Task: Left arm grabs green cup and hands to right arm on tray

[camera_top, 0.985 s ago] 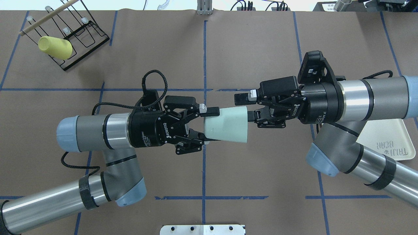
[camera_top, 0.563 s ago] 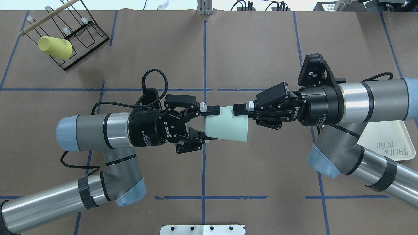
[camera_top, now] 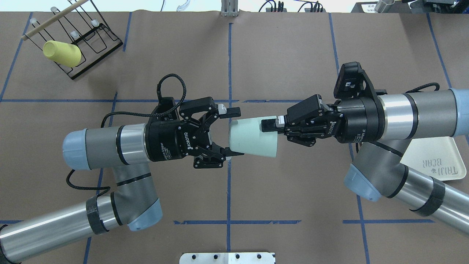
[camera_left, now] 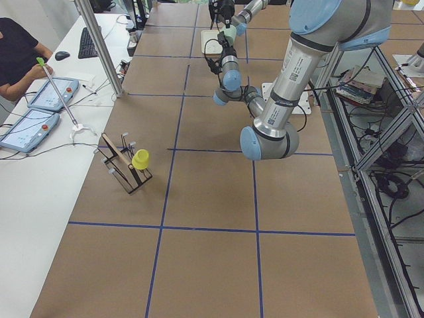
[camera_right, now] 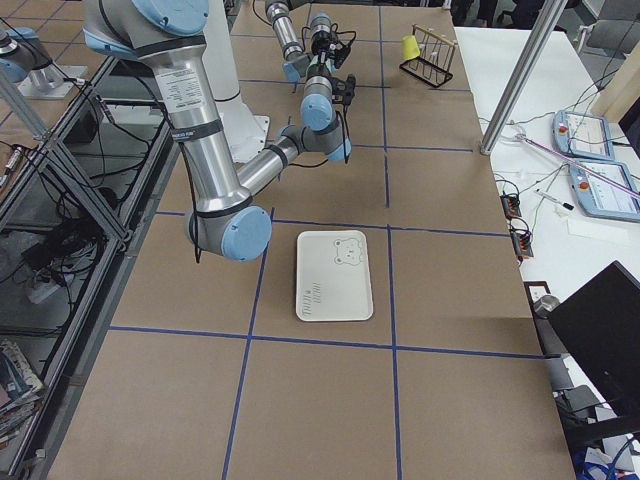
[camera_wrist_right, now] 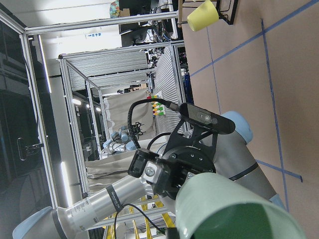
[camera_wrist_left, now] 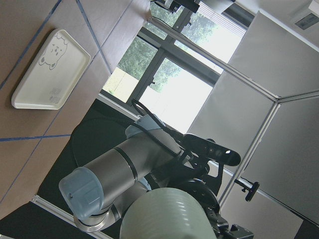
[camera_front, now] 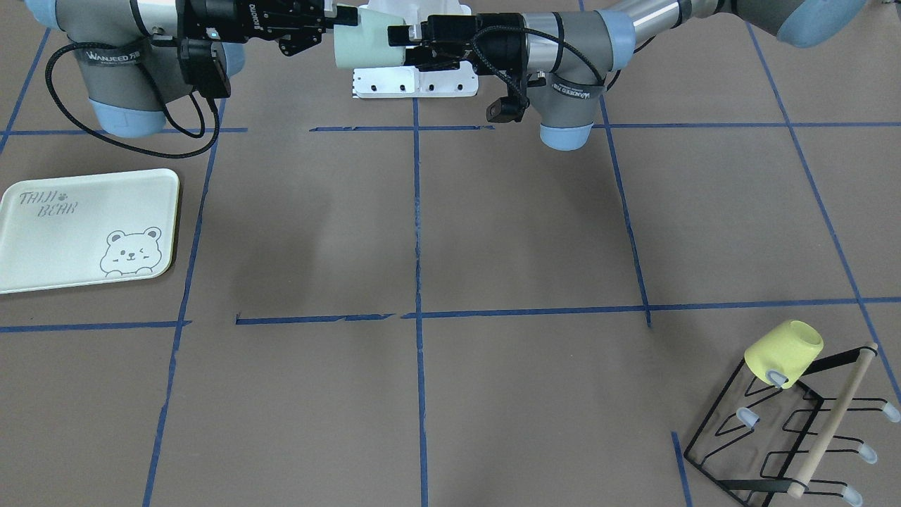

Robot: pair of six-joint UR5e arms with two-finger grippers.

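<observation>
The green cup lies on its side in the air over the table's middle, between the two grippers. My right gripper is shut on the cup's rim, one finger outside the wall and one inside the mouth. My left gripper is open, its fingers spread on either side of the cup's base and off its wall. The cup also shows in the front view. The tray lies flat under my right arm, bare in the front view.
A yellow-green cup hangs on a black wire rack with a wooden rod at the far left corner. A white mounting plate sits at the near table edge. Blue tape lines cross the brown table.
My right gripper closed on the cup's rim. Then my left gripper opened and let go of the cup's base. The cup stayed in place.
</observation>
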